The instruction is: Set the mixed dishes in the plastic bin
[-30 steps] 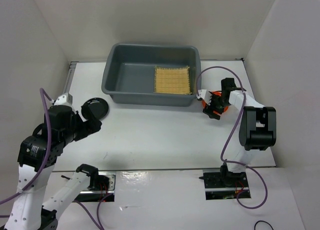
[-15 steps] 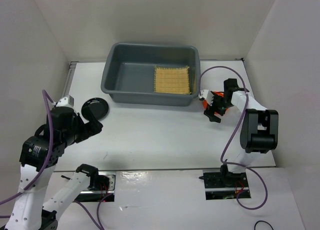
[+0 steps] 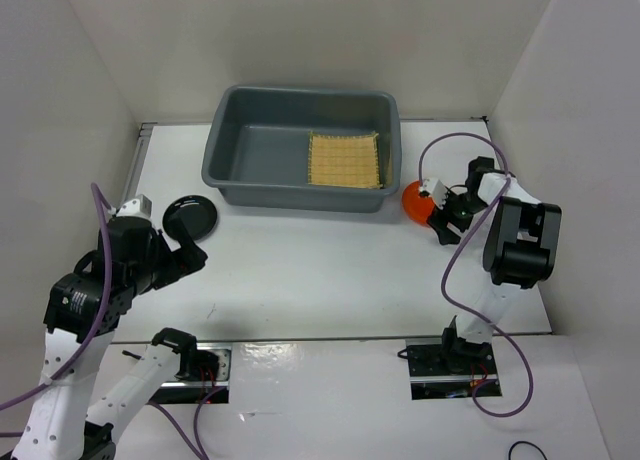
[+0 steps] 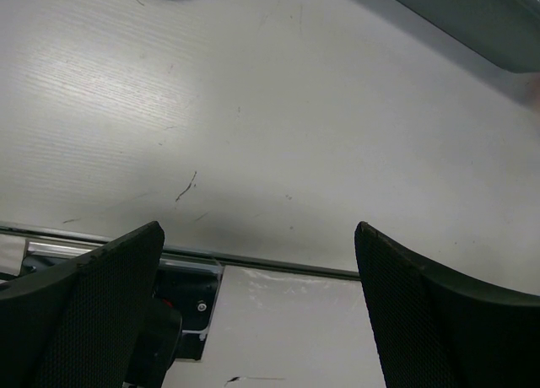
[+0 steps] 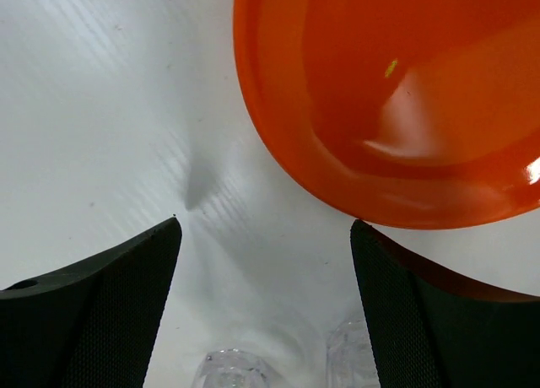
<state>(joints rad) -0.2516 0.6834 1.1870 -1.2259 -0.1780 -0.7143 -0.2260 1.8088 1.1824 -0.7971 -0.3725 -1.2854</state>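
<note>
Both arms are white links joined by chunky black motor housings. The left arm [image 3: 60,370] bears small white lettering on its biggest black joint, and the right arm [image 3: 518,245] has a blocky black housing of much the same size. The left cable [image 3: 99,215] and the right cable [image 3: 446,285] are purple and hang in loose loops. The left hand [image 4: 257,228] and the right hand [image 5: 266,223] each have two black fingers [image 4: 101,304] with finely meshed inner faces. Silvery base plates [image 3: 425,385] sit at the near edge of the counter [image 3: 300,270].
</note>
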